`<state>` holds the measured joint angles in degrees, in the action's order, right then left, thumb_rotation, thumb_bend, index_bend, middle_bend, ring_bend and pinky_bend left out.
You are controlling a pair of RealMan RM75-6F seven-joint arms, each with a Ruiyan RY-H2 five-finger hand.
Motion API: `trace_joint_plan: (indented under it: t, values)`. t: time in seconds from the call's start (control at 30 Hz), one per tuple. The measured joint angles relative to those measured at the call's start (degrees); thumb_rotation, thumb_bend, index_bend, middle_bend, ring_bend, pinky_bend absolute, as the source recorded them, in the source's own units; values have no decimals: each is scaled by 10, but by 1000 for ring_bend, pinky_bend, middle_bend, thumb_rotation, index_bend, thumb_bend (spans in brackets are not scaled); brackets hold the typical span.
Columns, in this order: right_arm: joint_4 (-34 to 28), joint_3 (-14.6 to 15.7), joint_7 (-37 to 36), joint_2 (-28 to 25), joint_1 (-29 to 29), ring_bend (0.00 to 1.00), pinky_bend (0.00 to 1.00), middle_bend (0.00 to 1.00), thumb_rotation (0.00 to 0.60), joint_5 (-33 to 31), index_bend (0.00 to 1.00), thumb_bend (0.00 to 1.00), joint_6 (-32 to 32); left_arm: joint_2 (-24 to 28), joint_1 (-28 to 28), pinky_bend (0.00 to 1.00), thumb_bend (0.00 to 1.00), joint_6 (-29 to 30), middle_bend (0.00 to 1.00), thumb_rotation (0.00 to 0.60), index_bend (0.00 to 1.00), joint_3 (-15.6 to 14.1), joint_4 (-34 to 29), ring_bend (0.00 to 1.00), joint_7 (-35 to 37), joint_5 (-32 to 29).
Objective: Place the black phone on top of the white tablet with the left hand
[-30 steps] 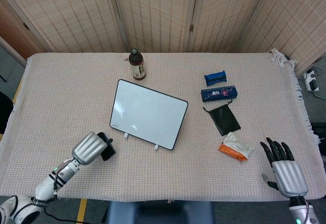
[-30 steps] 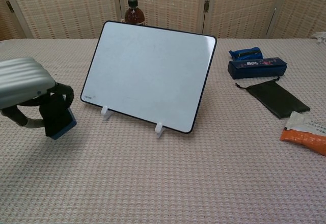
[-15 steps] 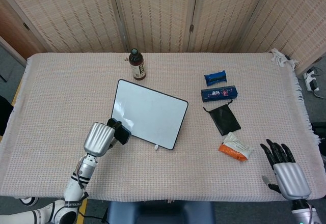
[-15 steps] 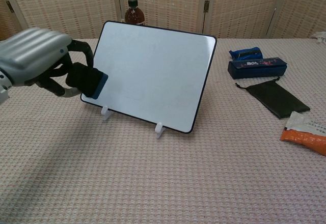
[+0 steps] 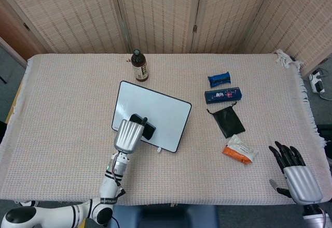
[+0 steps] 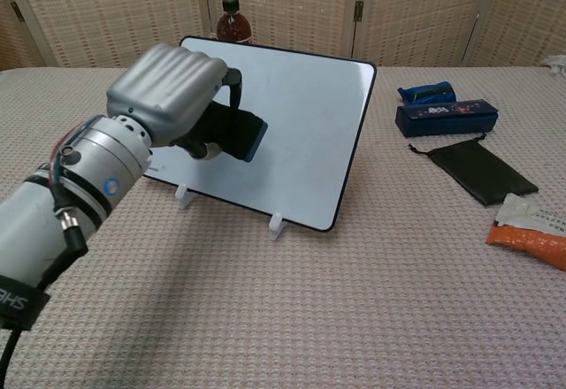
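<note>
Even, diffuse overhead light is cast throughout; a soft shadow is thrown below the left hand (image 6: 172, 93), whose near forearm is rendered slightly soft.

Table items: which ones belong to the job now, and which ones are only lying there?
Belong to the job:
left hand
black rectangular eraser, held by it
flat whiteboard on small white stands

Only lying there:
brown glass bottle
blue packet
dark blue box
black cloth pouch
orange-white snack pack

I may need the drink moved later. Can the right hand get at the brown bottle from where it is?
Probably not easily: the right hand sits at the table's near right corner, while the brown bottle stands far across, behind the whiteboard.
</note>
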<state>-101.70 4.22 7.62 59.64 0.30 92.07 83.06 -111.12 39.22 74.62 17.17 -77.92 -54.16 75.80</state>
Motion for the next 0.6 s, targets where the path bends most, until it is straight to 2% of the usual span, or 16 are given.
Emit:
trace_joint_plan:
  t: [0.2,0.37,0.6]
  values:
    - [1,0,-21,-9,-1,0,0,0,600,2,0,294,5,-39,33,1000,352,-13,1000,600,654,18,56,969,-9,-18]
    - [3,0,-30,-14,-4,0,0,0,600,5,0,295,10,-55,48,1000,358,-15,1000,600,512,22,91,968,-2,-24]
    - [3,1,-33,-15,-7,0,0,0,600,8,0,295,13,-64,59,1000,357,-15,1000,600,346,16,108,964,16,-20]
